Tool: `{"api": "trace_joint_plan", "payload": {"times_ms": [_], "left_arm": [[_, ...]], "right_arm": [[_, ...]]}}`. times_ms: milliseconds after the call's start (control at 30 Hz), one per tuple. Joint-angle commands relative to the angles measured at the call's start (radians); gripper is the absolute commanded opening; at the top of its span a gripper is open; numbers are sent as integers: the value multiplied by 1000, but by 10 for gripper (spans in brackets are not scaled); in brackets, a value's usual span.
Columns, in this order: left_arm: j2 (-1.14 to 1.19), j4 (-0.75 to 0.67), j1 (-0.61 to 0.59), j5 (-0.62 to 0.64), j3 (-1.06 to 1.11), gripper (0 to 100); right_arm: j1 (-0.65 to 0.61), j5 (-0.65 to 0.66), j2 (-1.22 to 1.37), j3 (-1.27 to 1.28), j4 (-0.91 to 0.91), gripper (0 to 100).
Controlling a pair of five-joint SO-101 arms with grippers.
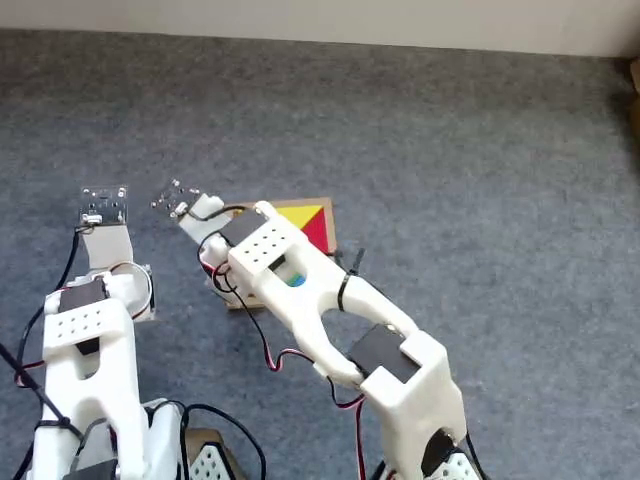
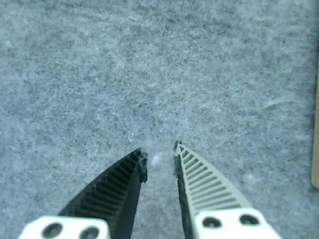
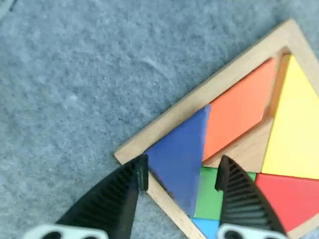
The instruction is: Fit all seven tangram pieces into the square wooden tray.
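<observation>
Looking down from above, the right arm [image 1: 300, 285] lies stretched across the square wooden tray [image 1: 326, 204], which sits on the grey carpet [image 1: 480, 140]. A yellow triangle [image 1: 298, 213] and a red piece [image 1: 318, 236] peek out at the tray's one o'clock corner. The left arm [image 1: 90, 340] stands off at the tray's nine o'clock.

In the left wrist view, the left gripper [image 2: 159, 152] hangs over bare carpet, slightly parted and empty.

In the right wrist view, the right gripper [image 3: 182, 172] is spread astride the blue triangle [image 3: 182, 149] at a tray corner, beside the orange parallelogram [image 3: 239, 107]. The blue triangle seems to ride onto the rim, and a strip of bare wood shows beyond the orange. I'd say a seating is in hand, but not the last. Next it needs a gentle nudge inward so the blue drops flat.
</observation>
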Motion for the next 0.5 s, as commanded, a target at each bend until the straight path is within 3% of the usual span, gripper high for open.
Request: {"api": "trace_joint_plan", "payload": {"times_ms": [0, 200, 367, 467], "left_arm": [[-19, -18, -8, 9, -35, 109], [-19, -18, -8, 9, -33, 109], [-19, -18, -8, 9, -33, 109], [-19, -18, -8, 9, -31, 109]], "right_arm": [[-15, 5, -30, -59, 54, 211], [-30, 5, -85, -71, 73, 198], [-27, 5, -114, -71, 73, 50], [-27, 5, -116, -71, 64, 21]]}}
